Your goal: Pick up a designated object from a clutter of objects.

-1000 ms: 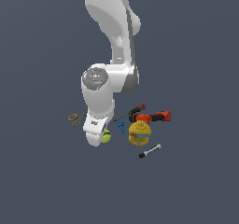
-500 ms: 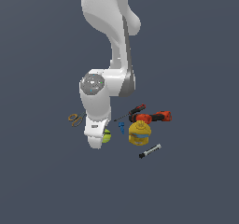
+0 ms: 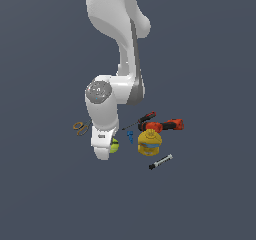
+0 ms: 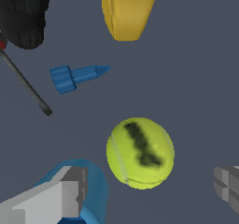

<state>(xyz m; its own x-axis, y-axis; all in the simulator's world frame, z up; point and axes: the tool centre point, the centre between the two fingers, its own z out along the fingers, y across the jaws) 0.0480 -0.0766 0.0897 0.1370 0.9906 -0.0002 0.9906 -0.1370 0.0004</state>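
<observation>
The tool [image 4: 144, 190] is spread wide, its 2 fingers [image 4: 60, 197] well apart with nothing clamped; the tennis ball [image 4: 140, 153] lies on the dark desk [image 4: 196, 78] between them, touching neither as far as the wrist view shows; 1 finger sits over the blue cup [image 4: 91, 190], which lies just beside the ball. In the exterior view the ball [image 3: 115, 145] peeks out at the tool's side, low under the white arm [image 3: 107, 109]. Near the ball lie a small blue piece [image 4: 77, 76] and the thin shaft of the screwdriver [image 4: 25, 85]; beyond them the yellow container [image 4: 127, 10] and the red-black drill [image 4: 23, 13]. The exterior view also shows the scissors [image 3: 80, 128] on its left, apart from the rest, and the marker [image 3: 160, 161] below the yellow container [image 3: 149, 142].
</observation>
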